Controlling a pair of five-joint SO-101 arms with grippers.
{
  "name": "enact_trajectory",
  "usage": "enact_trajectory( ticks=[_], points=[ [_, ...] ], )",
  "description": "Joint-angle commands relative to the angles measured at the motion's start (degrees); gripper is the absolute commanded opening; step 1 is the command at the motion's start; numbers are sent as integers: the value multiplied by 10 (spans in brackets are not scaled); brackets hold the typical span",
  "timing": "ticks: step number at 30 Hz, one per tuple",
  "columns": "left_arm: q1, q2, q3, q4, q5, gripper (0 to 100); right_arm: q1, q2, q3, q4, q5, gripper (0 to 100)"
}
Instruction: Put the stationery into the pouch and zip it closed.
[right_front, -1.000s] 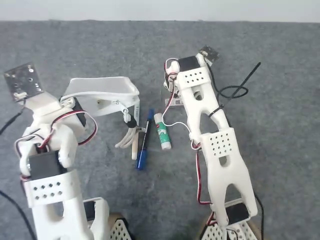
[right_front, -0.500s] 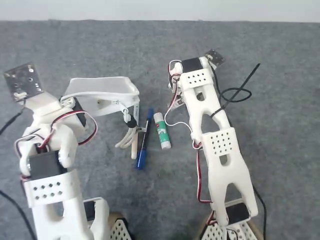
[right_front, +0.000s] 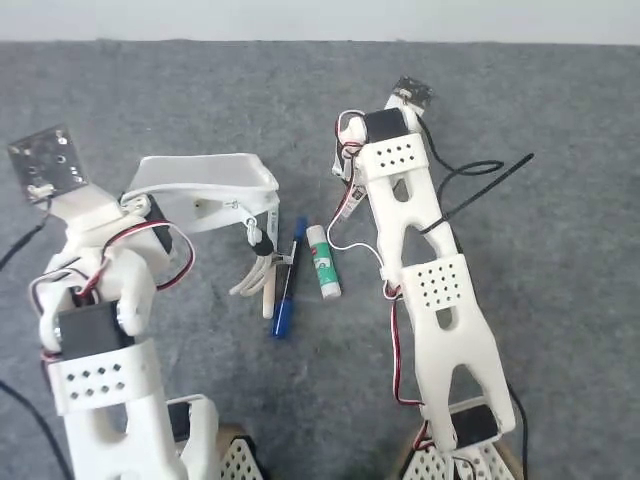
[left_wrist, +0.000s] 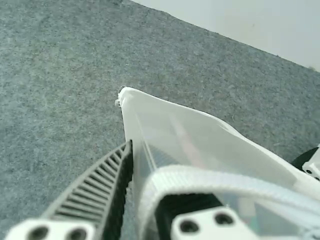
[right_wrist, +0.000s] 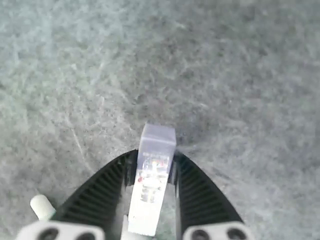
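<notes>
A white translucent pouch (right_front: 205, 185) is held open-side up off the grey mat by my left gripper (right_front: 145, 207), which is shut on its rim. In the left wrist view the pouch (left_wrist: 200, 140) sits across the gripper (left_wrist: 145, 172), with something pinkish faint inside. My right gripper (right_front: 348, 188) stands just right of the pouch, shut on a small white eraser-like block (right_wrist: 150, 192) with red print. On the mat between the arms lie a glue stick (right_front: 323, 262), a blue pen (right_front: 287, 282) and a pale wooden stick (right_front: 268, 292).
A white cord (right_front: 248, 280) trails from the pouch beside the wooden stick. A black cable (right_front: 480, 180) loops right of the right arm. The mat's far edge meets a pale wall. Open mat lies at the far side and to the right.
The right arm has shifted slightly toward the far side, and its gripper has closed on the small block. The left arm and the pouch have not moved.
</notes>
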Motion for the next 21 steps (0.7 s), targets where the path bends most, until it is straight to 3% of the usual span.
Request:
enact_trajectory(
  ticks=[1,21],
  points=[
    [-2,-5,-7,-24,5,13,-2,-33,-39,27,25,6],
    [0,-5,-7,-24,5,13,-39,-410,340,22,137,6]
  ],
)
